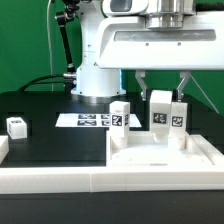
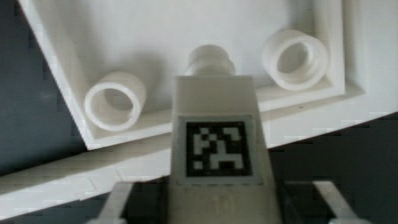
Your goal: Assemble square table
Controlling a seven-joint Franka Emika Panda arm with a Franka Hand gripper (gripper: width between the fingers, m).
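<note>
A white tagged leg block (image 2: pixel 217 130) is clamped between the jaws, which are closed on its two sides, with the tag turned toward the wrist camera. The long axis of the leg runs straight away from the jaws toward the square slab (image 2: pixel 178 30), with the narrowed tip (image 2: pixel 210 58) leading. The slab is found directly ahead of that tip, lying on the dark worktop (image 2: pixel 365 150). Two recessed holes are shown empty. One hole (image 2: pixel 116 102) is offset to one side of the tip and the second hole (image 2: pixel 294 55) to the other, so the tip is lined up with neither. A sideways shift toward one hole is therefore judged necessary before the leg is lowered in. In the exterior view the held leg (image 1: pixel 160 107) appears over the slab's far rim. A further leg (image 1: pixel 121 113) is seen near it on the exterior view's left and another leg (image 1: pixel 179 116) just beside it on the right.
</note>
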